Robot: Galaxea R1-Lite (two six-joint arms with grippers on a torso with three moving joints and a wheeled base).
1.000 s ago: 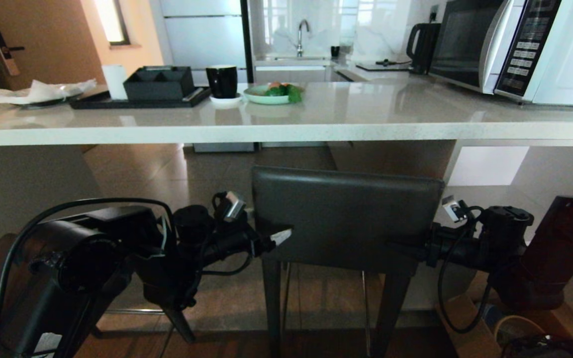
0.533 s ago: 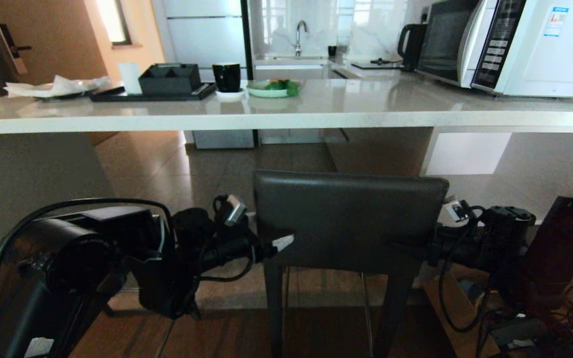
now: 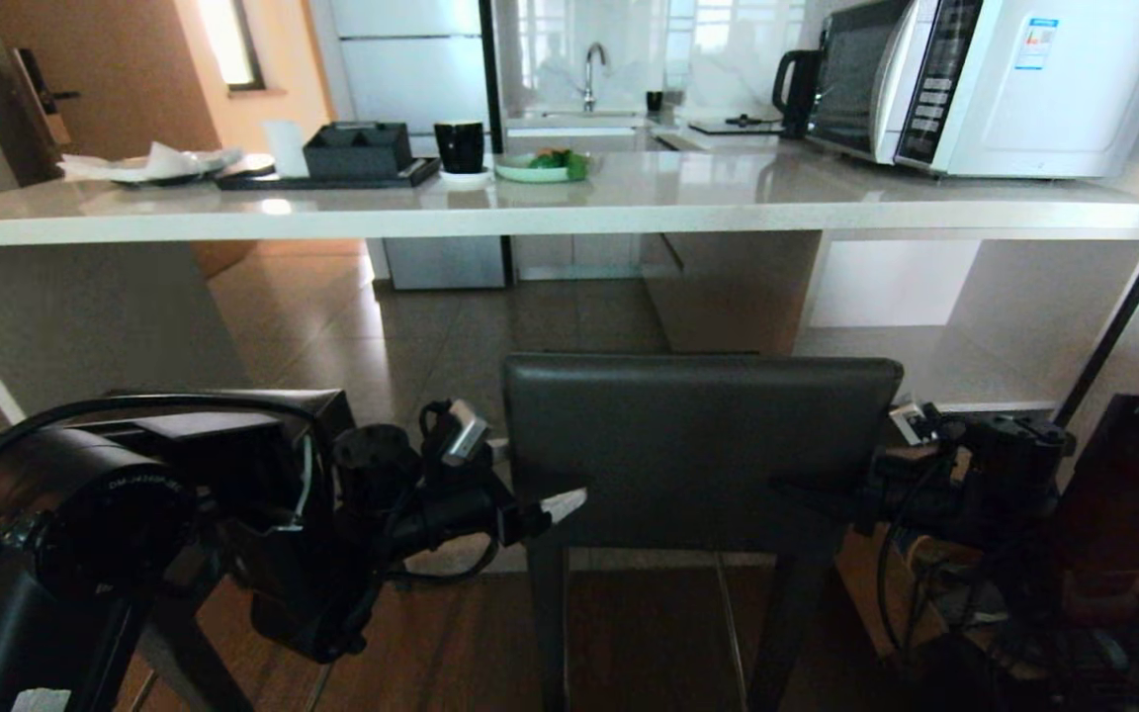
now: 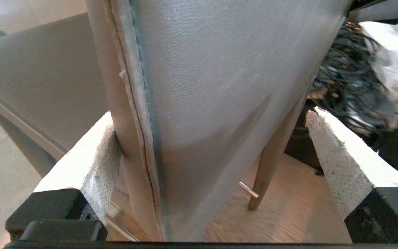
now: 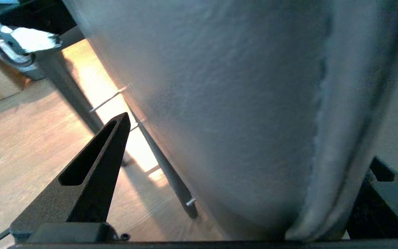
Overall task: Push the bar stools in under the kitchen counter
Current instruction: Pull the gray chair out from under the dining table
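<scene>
The bar stool (image 3: 698, 445) backrest sits between both wide-open grippers, left (image 3: 555, 506) and right (image 3: 807, 491), apparently unclamped.

You look across a kitchen with glossy grey floor tiles (image 3: 411, 336) farther off and dark wood flooring (image 3: 451, 643) close by. A sink with a chrome tap (image 3: 589, 74) sits against a marble-patterned wall, bright with window reflections. An orange-lit wall and wooden door (image 3: 26, 79) stand far left.
</scene>
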